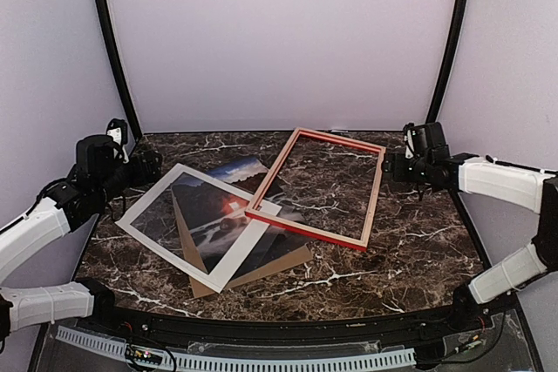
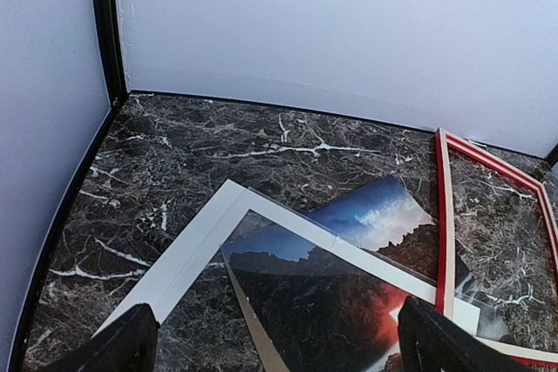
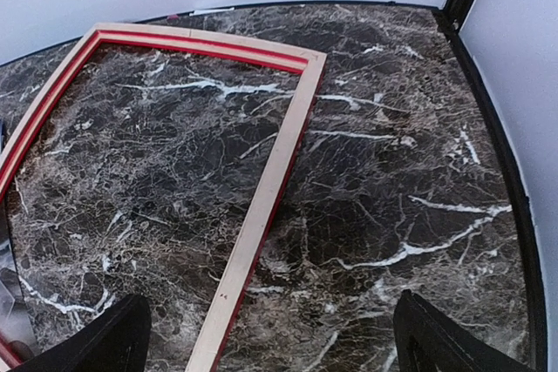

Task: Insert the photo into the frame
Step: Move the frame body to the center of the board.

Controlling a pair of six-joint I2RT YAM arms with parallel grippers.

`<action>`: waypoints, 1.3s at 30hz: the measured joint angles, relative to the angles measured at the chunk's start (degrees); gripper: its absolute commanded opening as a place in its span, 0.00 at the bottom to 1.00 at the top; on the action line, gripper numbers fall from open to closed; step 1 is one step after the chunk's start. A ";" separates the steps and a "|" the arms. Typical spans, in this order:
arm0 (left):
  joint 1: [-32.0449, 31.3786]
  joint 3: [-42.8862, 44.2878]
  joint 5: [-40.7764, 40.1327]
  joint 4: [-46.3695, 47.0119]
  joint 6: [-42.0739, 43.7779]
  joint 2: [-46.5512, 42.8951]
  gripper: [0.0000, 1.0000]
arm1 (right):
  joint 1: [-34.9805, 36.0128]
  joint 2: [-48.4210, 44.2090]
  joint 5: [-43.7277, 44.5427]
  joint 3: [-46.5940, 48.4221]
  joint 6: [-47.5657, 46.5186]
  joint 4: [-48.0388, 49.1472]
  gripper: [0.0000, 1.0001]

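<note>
The photo point(image 1: 228, 209), dark with a red-orange glow, lies on the marble left of centre, partly under a white mat board point(image 1: 146, 207). Its blue corner point(image 2: 384, 211) sticks out past the mat. The red frame point(image 1: 374, 194) lies flat at centre right, and its near-left corner rests over the mat and photo. My left gripper point(image 1: 150, 163) hovers open at the left edge, above the mat's far corner point(image 2: 277, 337). At the right, my right gripper point(image 1: 394, 167) stands open above the frame's pale right rail point(image 3: 270, 189), touching nothing point(image 3: 270, 330).
A brown backing board point(image 1: 277, 264) pokes out from under the photo toward the near edge. White walls with black posts point(image 1: 112, 50) close in the back and sides. Bare marble table point(image 1: 418, 250) shows right of the frame.
</note>
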 measured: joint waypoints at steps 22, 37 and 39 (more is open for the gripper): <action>-0.61 -0.98 4.76 2.89 -1.81 1.97 0.99 | 1.11 29.27 -1.64 12.74 3.13 -2.60 0.53; -1.38 -0.98 5.09 1.73 -1.88 5.20 0.99 | -9.27 23.93 -6.49 7.23 0.00 -5.05 0.12; -1.44 -0.98 5.11 1.68 -1.88 5.20 0.99 | -10.12 22.77 -6.60 6.43 -0.52 -5.99 0.06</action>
